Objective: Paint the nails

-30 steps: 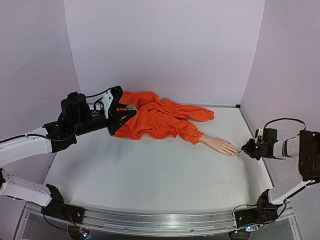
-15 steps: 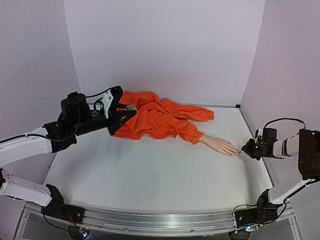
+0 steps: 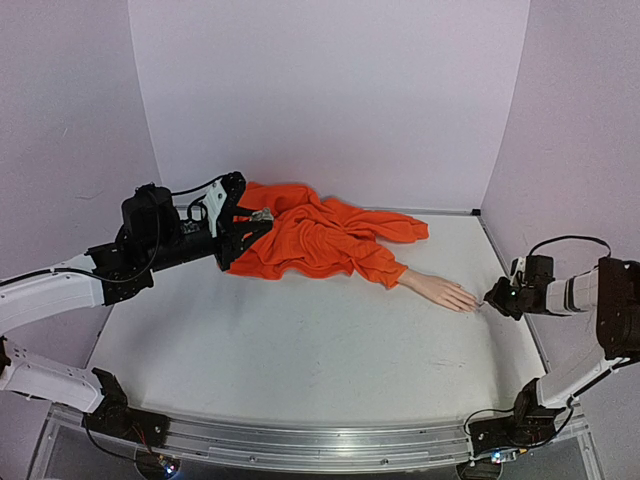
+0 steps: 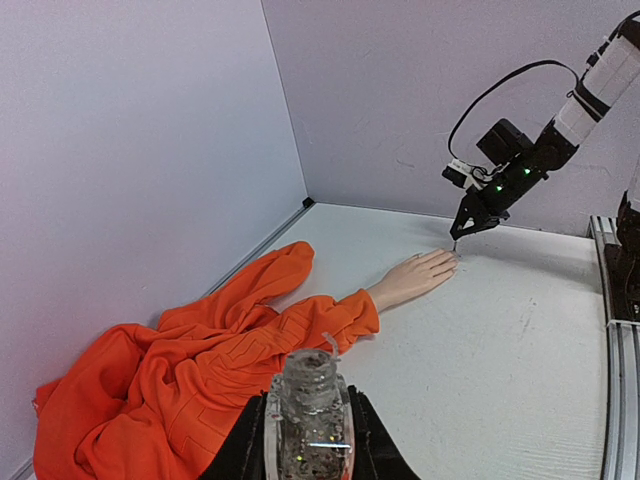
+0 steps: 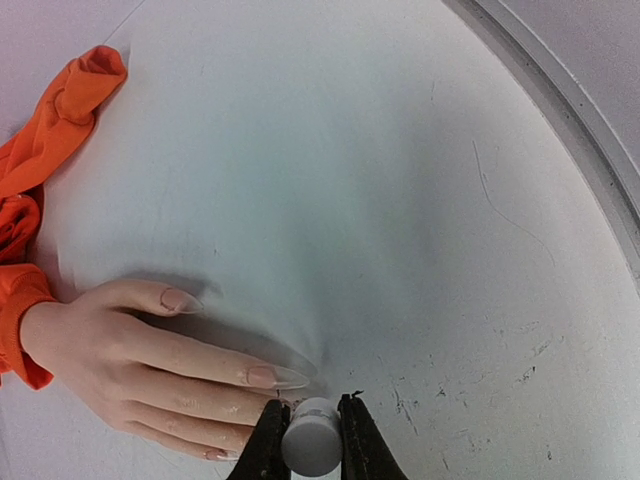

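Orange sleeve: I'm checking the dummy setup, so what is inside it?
A pale mannequin hand comes out of the orange sleeve at its cuff. Any wrist or forearm further in is covered by the cloth.

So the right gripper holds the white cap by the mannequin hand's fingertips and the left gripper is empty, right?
Not quite. The left gripper is not empty: the left wrist view shows it shut on a small clear bottle. The rest stands: the right gripper holds the white cap by the fingertips of the mannequin hand.
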Available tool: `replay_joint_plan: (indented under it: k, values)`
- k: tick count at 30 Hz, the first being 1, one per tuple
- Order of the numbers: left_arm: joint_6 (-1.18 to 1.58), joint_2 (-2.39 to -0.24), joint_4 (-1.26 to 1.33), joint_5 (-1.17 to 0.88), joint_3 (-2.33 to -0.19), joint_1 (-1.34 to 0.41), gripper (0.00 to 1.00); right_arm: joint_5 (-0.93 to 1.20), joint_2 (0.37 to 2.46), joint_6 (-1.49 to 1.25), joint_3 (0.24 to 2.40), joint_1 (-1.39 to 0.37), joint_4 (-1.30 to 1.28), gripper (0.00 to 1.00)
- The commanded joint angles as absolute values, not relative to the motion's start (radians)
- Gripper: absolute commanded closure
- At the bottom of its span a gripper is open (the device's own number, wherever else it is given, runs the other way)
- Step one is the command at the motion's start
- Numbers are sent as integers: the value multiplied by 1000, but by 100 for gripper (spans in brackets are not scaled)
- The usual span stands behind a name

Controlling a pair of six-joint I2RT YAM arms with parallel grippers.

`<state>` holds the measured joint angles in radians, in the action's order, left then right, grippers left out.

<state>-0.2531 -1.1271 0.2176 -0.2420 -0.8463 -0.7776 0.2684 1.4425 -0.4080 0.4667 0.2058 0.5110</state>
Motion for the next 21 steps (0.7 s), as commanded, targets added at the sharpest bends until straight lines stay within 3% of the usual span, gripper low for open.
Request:
replay_joint_plan:
  k: [1, 21]
  values:
    - [-242, -1119, 276, -256, -868, -773, 100, 248, 1451, -412, 502, 198, 487, 100]
    - [-243, -1117, 276, -256, -868, -773, 100, 217, 1337, -406, 452, 198, 480, 100]
